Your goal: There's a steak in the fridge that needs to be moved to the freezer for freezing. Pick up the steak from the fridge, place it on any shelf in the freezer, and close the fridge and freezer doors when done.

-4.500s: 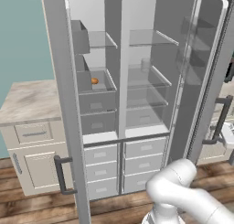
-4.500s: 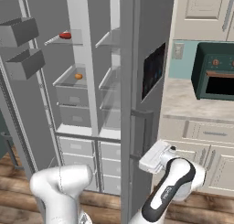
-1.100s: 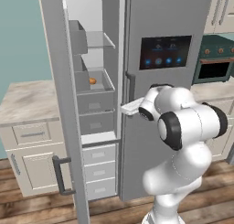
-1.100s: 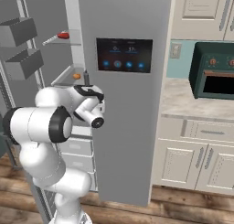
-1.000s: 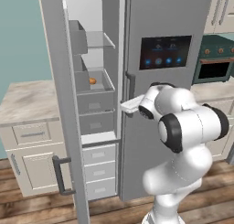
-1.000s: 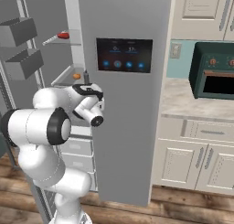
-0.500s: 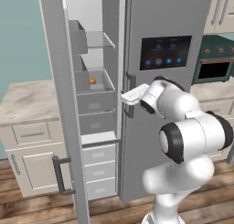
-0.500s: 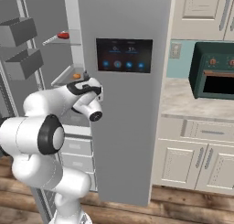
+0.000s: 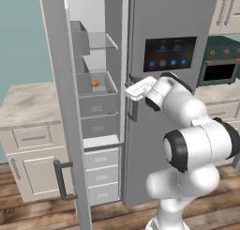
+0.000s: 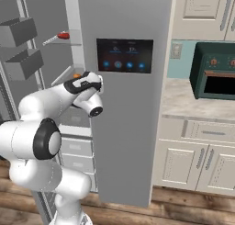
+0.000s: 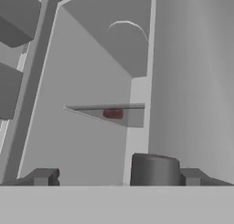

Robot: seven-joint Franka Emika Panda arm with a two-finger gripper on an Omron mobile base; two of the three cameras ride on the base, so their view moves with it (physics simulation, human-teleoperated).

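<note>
we see the tall grey side-by-side appliance, flat matte panels. the fridge door [image 9: 173, 107] with the dark blue-lit dispenser panel [image 9: 169, 53] sits shut, a smooth slab with a vertical bar handle [image 9: 133, 100] at its left edge. the freezer [image 9: 96, 83] half is open, and its plain grey freezer door [image 9: 63, 111] swings out toward us with a dark bar handle [image 9: 61, 182] low on it. inside the freezer we see clear thin shelves, boxy grey bins and stacked grey drawers below.

beside it, a beige cabinet with a pale marbled desk [image 9: 23, 100] on the left, and another marbled desk [image 10: 202, 98] with a dark green oven [image 10: 215, 77] on the right. wood plank floor [image 10: 183, 205] underneath.

the white arm, glossy rounded segments with dark joints, reaches up to the seam between the two halves. the end effector [image 9: 138, 88] is at the fridge door's handle edge; in the hand view the two dark finger tips [image 11: 43, 176] stand apart, the door's dark bar handle between them.

the steak [image 10: 63, 35] is a small flat red slab lying on a clear upper shelf in the freezer, long axis roughly level along the shelf; in the hand view it shows as a dull red lump [image 11: 113, 113] on a thin glass shelf. its exact heading we cannot tell, too small.

a small round orange item [image 9: 94, 82] sits on a clear freezer shelf lower down, well apart from the steak.
</note>
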